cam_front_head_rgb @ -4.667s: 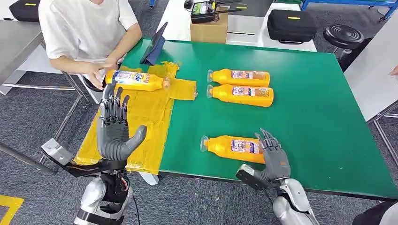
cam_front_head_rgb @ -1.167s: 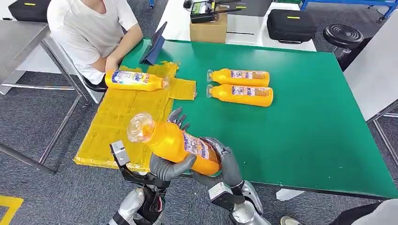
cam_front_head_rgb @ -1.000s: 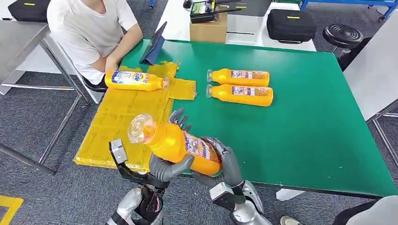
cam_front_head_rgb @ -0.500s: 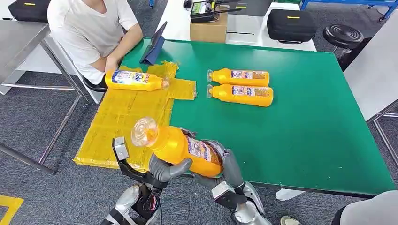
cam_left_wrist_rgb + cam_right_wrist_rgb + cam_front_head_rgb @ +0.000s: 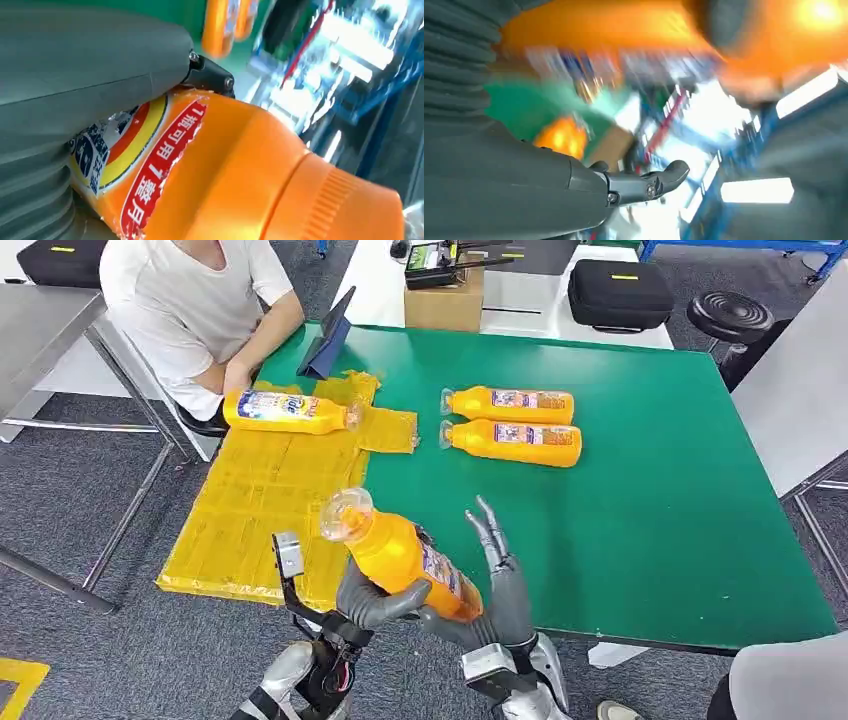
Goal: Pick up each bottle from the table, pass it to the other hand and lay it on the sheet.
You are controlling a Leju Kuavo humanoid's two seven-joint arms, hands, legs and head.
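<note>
Bottle point(image 5: 400, 552) gripped by left hand point(image 5: 375, 600), right hand point(image 5: 500, 585) spread beside

The bottle point(image 5: 240, 165) label's red band reads "1瓶可用1整月".

Silver arms, grey ribbed hand covers, darker fingers point(image 5: 487, 525) w/ screws.

Green table point(image 5: 650, 500), grey carpet floor point(image 5: 80, 640), black stool point(image 5: 732, 315).
</note>
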